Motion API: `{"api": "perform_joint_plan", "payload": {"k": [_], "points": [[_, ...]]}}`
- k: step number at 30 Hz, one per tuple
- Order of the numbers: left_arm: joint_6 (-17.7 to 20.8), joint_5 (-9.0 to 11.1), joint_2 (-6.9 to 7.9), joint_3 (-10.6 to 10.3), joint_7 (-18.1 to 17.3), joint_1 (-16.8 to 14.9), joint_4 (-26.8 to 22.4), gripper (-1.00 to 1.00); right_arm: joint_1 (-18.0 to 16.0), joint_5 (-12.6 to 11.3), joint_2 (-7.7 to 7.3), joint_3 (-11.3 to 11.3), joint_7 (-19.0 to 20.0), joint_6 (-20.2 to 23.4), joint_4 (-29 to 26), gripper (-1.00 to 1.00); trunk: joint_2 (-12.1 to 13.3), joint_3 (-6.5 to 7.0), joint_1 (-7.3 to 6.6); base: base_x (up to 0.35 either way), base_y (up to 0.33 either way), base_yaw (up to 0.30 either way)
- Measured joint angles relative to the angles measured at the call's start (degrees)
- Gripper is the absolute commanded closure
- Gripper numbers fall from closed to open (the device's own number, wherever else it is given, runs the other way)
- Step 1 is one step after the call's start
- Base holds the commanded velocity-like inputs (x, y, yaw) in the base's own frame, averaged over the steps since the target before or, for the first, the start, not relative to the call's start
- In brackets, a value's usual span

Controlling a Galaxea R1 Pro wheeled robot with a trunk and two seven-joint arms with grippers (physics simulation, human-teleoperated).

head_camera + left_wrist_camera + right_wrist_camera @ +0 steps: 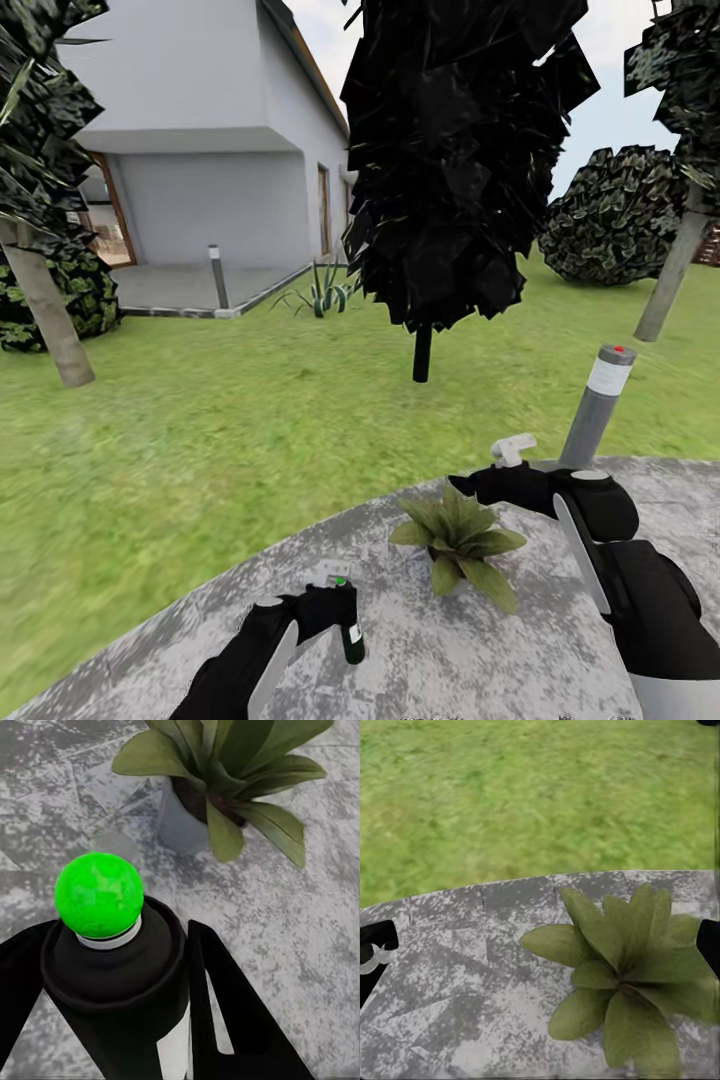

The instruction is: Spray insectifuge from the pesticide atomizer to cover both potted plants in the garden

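Left gripper (335, 600) clenched around pesticide atomizer (351, 628), bottle upright, green tip up, near potted plant (458, 541). Right gripper (462, 487) above plant, grip unclear.

The round stone patio (560, 640) is mottled grey and white, made of fitted slabs with thin seams, and its curved edge meets the lawn (200, 440). A potted plant (458, 540) stands directly on the stone, a low rosette of broad green leaves in a little grey pot (180, 825), set near the patio's curved edge. Beyond the plant, right at the rim where stone meets grass, a grey post (598, 405) with a pale band and a red top rises, leaning slightly. The lawn spreads away past the plant on the far side of the rim.
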Motion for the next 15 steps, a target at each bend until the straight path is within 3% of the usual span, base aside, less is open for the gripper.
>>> {"api": "perform_joint_plan", "payload": {"k": [4,6,9,12,15], "points": [[1.67,0.88,-0.25,-0.42,1.12,-0.01,0.55,1.00,-0.25,0.15,0.92,0.09,-0.37,0.31,0.31,-1.00,0.00,0.00,0.00,0.000,0.000,-0.279],[2.53,2.80,-0.50,-0.53,2.51,-0.06,1.01,1.00,-0.34,0.33,2.25,0.12,-0.70,0.43,0.58,-1.00,0.00,0.00,0.00,0.000,0.000,-0.279],[3.14,5.70,-0.74,-0.70,6.80,-0.09,1.09,1.00,-0.40,0.49,3.74,0.04,-3.51,0.50,0.89,-1.00,0.00,0.00,0.00,0.000,0.000,-0.279],[3.29,6.86,-0.74,-0.83,8.72,-0.10,0.82,1.00,-0.42,0.25,4.25,0.01,-7.45,0.52,1.00,-1.00,0.00,0.00,0.00,0.000,0.000,-0.217],[3.21,7.34,-0.76,-0.88,9.33,-0.10,0.64,1.00,-0.27,-0.03,4.38,-0.12,-9.02,0.20,0.90,-1.00,0.00,0.00,0.00,0.000,0.000,-0.063]]}}
